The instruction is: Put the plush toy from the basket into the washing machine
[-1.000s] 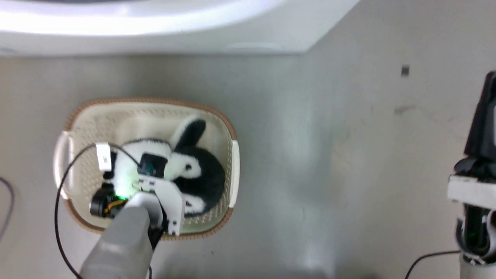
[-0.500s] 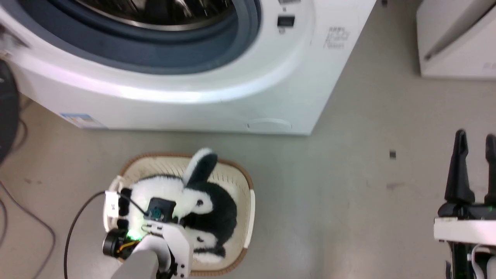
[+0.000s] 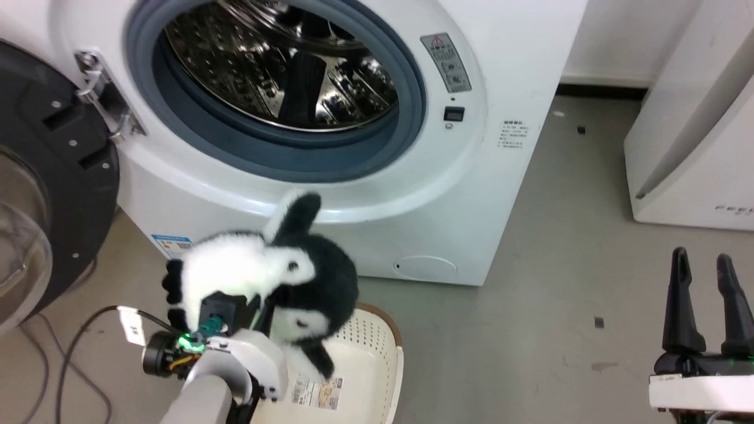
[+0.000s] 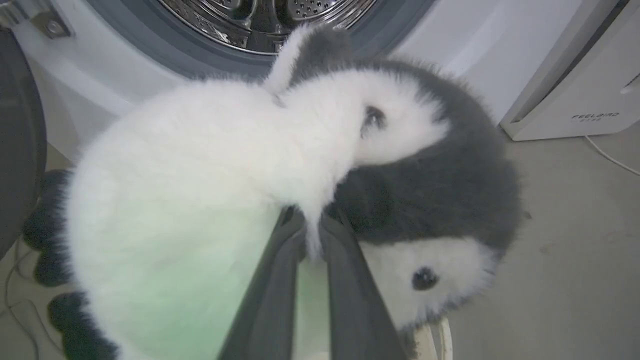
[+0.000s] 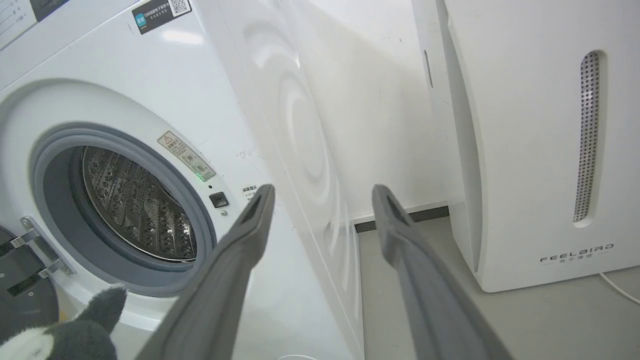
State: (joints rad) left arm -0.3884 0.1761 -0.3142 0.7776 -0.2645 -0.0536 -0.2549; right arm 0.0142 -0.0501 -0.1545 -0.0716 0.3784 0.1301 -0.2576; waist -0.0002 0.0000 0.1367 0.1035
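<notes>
The plush toy (image 3: 259,277) hangs in the left gripper (image 4: 310,240) above the basket (image 3: 377,347), at 6 o'clock from the washing machine (image 3: 483,176) drum (image 3: 277,70). The door (image 3: 53,194) stands at the machine's 9 o'clock, the FEELBIRD appliance (image 3: 695,147) at 3 o'clock, and the right gripper (image 3: 701,256) at 4 o'clock.

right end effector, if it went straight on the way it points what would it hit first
Probably the washer, on its white side panel, straight ahead between the open fingers of the right end effector; nothing shows nearer, though depth is unclear.

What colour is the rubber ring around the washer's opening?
Blue-grey rubber ring; the head view shows it best.
</notes>
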